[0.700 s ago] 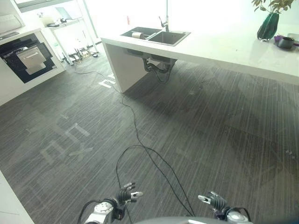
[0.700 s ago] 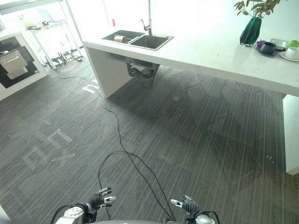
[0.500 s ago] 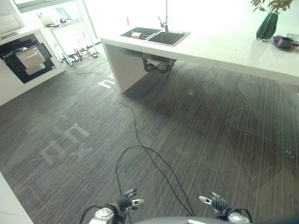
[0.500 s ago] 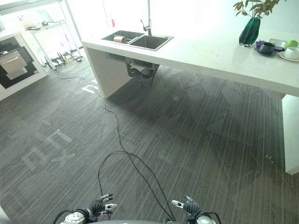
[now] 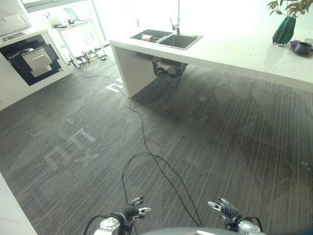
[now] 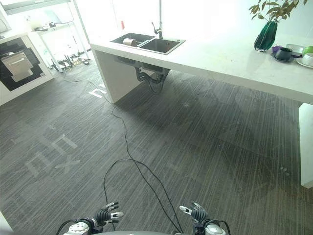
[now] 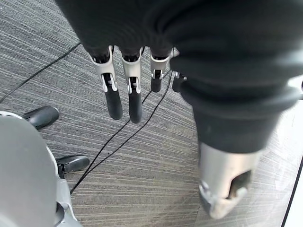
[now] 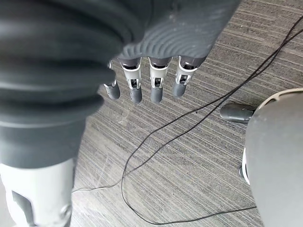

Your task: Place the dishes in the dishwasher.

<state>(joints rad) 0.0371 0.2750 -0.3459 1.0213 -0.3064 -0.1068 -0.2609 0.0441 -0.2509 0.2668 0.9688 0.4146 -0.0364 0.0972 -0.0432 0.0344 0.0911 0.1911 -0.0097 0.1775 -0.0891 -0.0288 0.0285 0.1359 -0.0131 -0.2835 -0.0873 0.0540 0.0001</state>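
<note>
Left hand (image 5: 131, 211) sits at bottom centre-left of left eye view, right hand (image 5: 224, 210) at bottom centre-right; both empty, fingers relaxed. Dishes (image 5: 302, 47) are far off, upper right, on the counter (image 5: 234, 46) by the vase (image 5: 283, 29); dishwasher (image 5: 33, 58) upper left w/ door shut. Sink (image 6: 148, 43) shows top centre in right eye view. Left wrist view: fingers (image 7: 113, 98) straight over floor, nothing held. Right wrist view: same, fingers (image 8: 156, 85) loose. You're at the approach step, I'd say; next you'll need to walk to the counter and pick up a dish.
</note>
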